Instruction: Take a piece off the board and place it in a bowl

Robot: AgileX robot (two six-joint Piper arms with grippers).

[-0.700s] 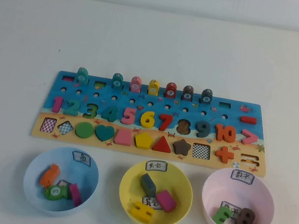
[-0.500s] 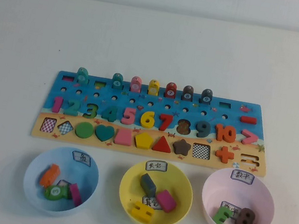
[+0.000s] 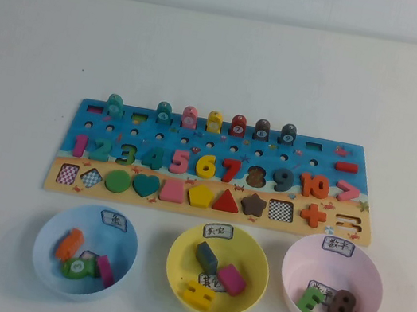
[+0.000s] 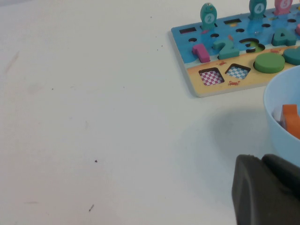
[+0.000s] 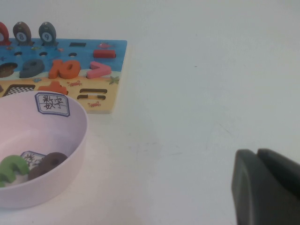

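The dark brown star piece [image 3: 253, 205] sits in its slot on the tan strip of the board [image 3: 322, 161], between the red triangle and a checkered empty slot. The yellow bowl [image 3: 179, 268] stands in front of the board, in the middle, and holds several blocks. My left gripper [image 4: 259, 158] is shut and empty, low over the table beside the light blue bowl [image 4: 281, 101], near the board's left end [image 4: 220, 86]. My right gripper [image 5: 257, 152] is shut and empty, to the right of the pink bowl [image 5: 70, 140]. Only the tip of my left gripper reaches into the high view, at the bottom-left corner.
The light blue bowl [image 3: 45, 256] is left of the yellow one and the pink bowl [image 3: 369, 273] is right of it, both with pieces inside. The board's right end [image 5: 117, 61] lies behind the pink bowl. Bare white table surrounds the board and bowls.
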